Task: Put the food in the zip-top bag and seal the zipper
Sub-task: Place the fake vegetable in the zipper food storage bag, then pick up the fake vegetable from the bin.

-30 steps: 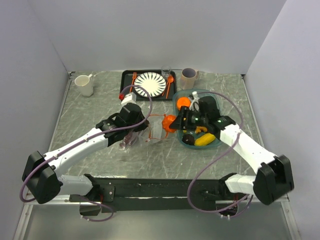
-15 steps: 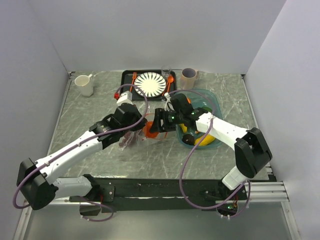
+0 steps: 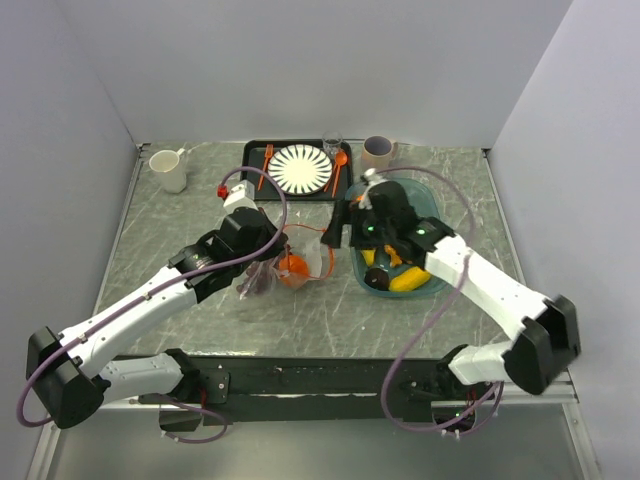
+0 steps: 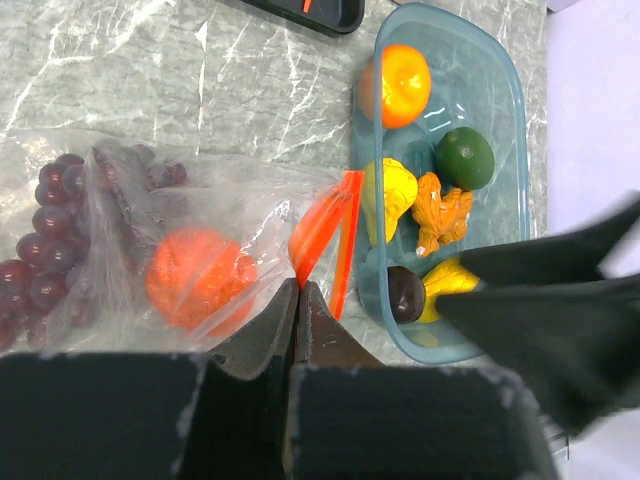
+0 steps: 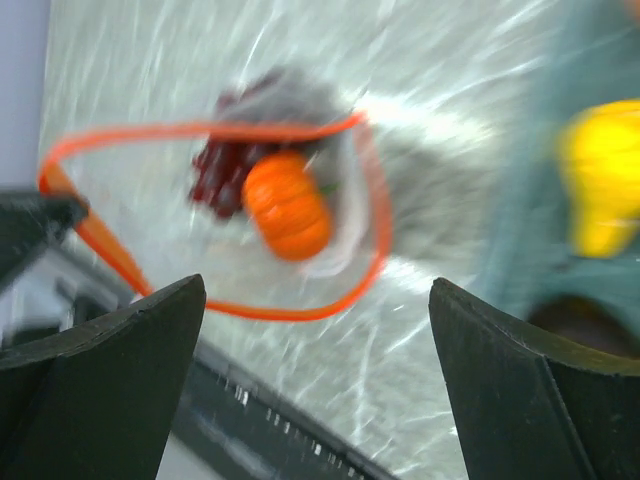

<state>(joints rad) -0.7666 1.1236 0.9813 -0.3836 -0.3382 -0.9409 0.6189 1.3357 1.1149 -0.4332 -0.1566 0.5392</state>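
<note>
At the bottom centre of the left wrist view, the left fingers are pressed together, pinching the zip-top bag at its mouth, where the orange-red zipper meets them. Inside the bag, on the surface, lie a round orange and dark purple grapes. To the right, a teal tub holds a green piece and yellow pieces. The right fingers are spread wide and hold nothing, with the bag's open mouth showing between them.

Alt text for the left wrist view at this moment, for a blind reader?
The left fingers pinch the mouth of the zip-top bag, which holds an orange fruit and purple grapes. Right of it, a teal tub holds more toy food.
</note>
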